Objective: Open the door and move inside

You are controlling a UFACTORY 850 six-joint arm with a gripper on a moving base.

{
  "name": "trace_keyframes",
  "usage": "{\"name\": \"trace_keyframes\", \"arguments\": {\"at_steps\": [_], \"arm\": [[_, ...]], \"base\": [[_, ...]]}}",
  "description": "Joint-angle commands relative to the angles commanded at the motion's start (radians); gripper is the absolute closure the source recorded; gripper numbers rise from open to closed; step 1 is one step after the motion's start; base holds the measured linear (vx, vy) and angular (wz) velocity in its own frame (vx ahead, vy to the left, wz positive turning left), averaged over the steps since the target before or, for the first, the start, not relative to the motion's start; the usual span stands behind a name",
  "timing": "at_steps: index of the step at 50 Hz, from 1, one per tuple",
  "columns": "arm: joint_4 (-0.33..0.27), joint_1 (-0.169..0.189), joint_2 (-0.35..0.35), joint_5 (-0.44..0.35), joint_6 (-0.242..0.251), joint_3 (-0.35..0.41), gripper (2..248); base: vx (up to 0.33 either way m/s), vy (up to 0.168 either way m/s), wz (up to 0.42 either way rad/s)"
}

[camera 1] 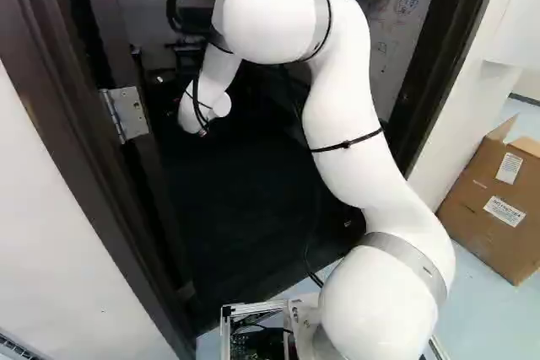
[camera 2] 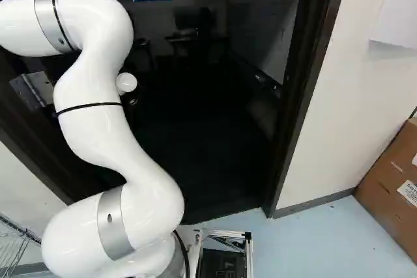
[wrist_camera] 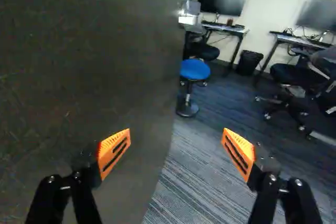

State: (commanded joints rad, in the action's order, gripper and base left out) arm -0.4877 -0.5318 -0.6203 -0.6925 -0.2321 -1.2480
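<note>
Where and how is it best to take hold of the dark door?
Probably by the upright free edge of the door, coming edge-on from the open side, one finger of the open gripper on each face: the panel is broad and flat, giving no grip mid-face.

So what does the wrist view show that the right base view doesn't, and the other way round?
Only the wrist view: the gripper, fingers apart, with a broad dark panel, probably the door's face, close by, plus a blue stool and a wastebasket.

Only the right base view: the arm's white links, a hinge, the door frame and a cardboard box.

Both: the room past the doorway and its floor.
</note>
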Motion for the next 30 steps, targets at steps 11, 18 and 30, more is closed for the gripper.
{"name": "trace_keyframes", "arguments": {"at_steps": [11, 18, 30], "arm": [[0.064, 0.023, 0.030, 0.000, 0.000, 0.040, 3], [0.109, 0.038, 0.048, 0.000, 0.000, 0.065, 3], [0.188, 0.065, 0.078, 0.000, 0.000, 0.104, 3]], "base": [[0.000, 0.000, 0.000], [0.000, 0.000, 0.000], [0.000, 0.000, 0.000]]}}
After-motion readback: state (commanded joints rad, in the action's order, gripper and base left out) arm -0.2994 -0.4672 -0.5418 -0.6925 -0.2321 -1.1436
